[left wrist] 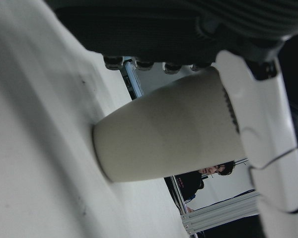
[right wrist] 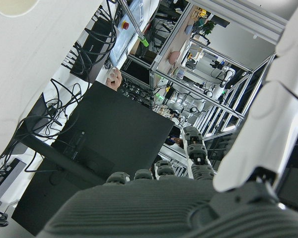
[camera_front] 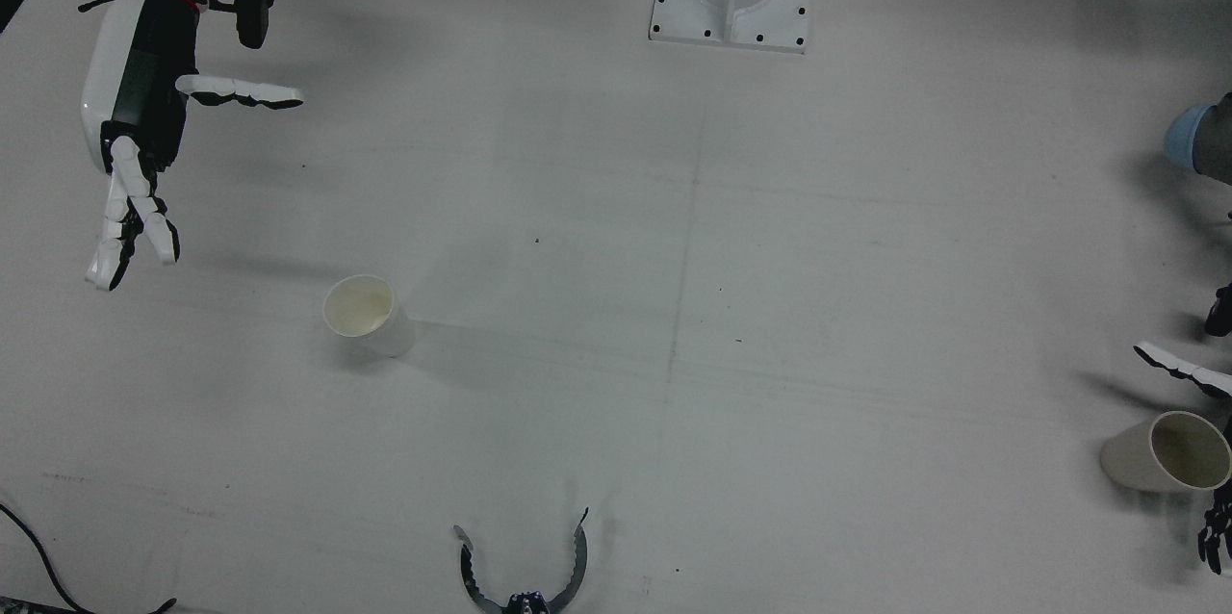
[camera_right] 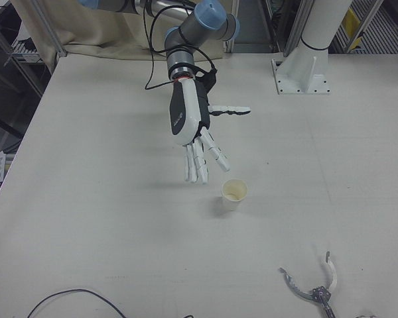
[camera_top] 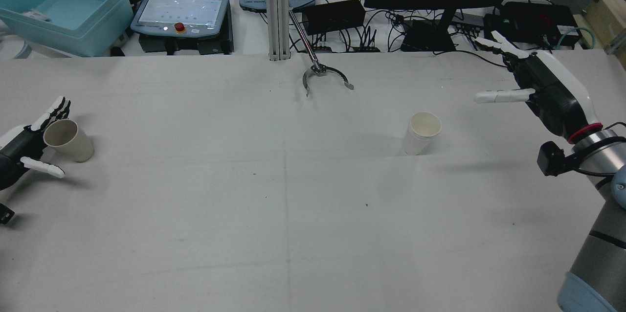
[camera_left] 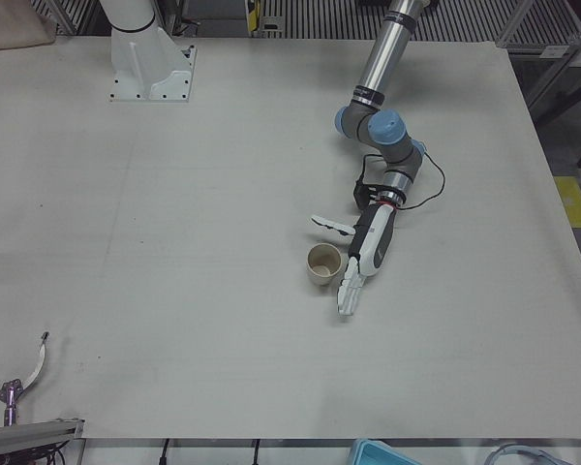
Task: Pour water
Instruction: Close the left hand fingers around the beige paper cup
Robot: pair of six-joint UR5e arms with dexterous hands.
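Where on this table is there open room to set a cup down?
The widest bare patch is the table middle, between the beige cup at the left hand and the white cup. The near half is free too. It is tighter by the metal claw tool and the open right hand.

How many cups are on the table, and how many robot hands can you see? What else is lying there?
Paper cups: 2, a beige paper cup beside the left hand and a white paper cup standing alone.
Robot hands: 2, the left hand and the right hand.
Curved metal claw tools: 1, the metal claw tool at the table's far edge.
Total: 5
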